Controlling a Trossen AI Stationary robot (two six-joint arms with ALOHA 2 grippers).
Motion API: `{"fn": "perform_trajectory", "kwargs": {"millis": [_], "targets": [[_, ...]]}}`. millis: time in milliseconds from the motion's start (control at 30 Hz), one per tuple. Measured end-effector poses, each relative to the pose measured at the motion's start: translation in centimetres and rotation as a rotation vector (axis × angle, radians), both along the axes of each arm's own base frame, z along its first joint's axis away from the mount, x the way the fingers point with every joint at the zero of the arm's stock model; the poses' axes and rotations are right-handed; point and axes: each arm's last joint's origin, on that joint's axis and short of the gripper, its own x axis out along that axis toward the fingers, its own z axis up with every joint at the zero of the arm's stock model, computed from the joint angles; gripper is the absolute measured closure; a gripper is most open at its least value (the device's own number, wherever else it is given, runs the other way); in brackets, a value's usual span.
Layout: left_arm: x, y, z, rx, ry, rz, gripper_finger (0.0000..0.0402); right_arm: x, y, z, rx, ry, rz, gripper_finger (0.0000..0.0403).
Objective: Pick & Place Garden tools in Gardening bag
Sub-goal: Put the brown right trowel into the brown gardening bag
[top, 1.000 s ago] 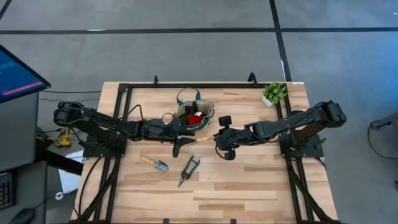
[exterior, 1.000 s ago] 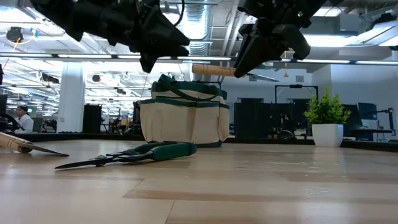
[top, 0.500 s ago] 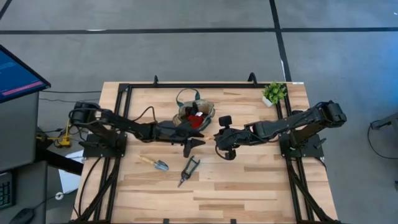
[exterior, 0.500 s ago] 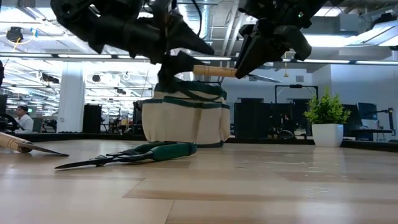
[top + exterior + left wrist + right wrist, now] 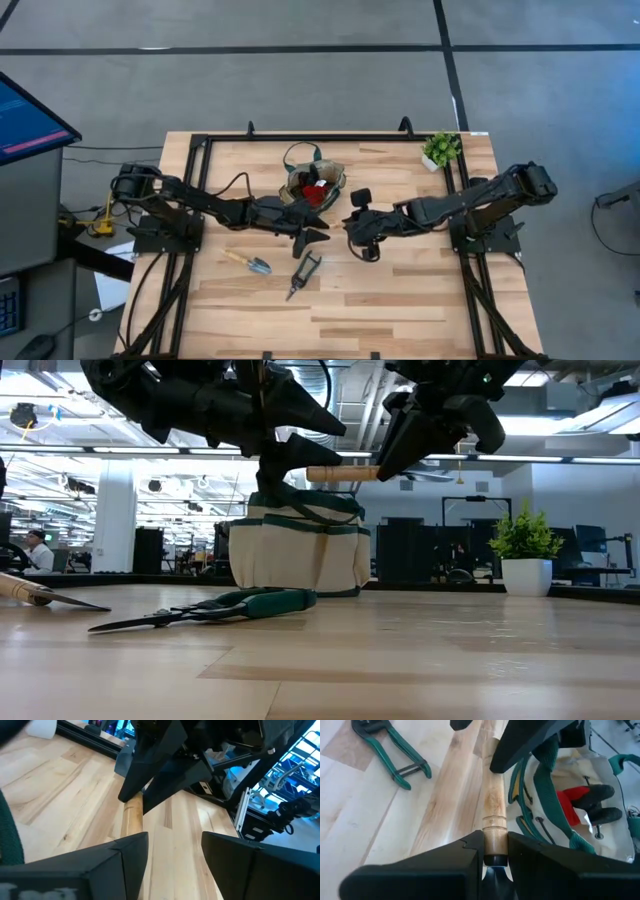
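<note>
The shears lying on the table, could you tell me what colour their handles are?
Green, clearest in the right wrist view.

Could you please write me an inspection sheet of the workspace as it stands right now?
Surface: light wooden table, black frame rails along its edges.
Job's things: cream fabric bag with green trim upright, a red-and-black piece inside; wooden-handled tool held level in the air beside the bag; silver trowel with wooden handle and green-handled shears lying on the table.
Clutter: small green potted plant at the far right corner.
Pincers: right pincer shut on the tool's handle; left pincer open at the handle's free end.
Cables: one runs along the left arm.
Surroundings: grey floor, monitor to the left.
</note>
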Motion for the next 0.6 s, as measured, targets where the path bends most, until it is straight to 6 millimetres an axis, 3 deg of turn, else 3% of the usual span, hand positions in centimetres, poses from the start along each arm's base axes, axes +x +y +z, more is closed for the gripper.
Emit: {"fn": "perform_trajectory", "kwargs": {"millis": [600], "targets": [[-0.1, -0.4, -0.1, -0.026, 0.011, 0.0, 0.0229, -0.1, 1.2, 0.2, 0.005, -0.02, 0.035, 0.0352]]}}
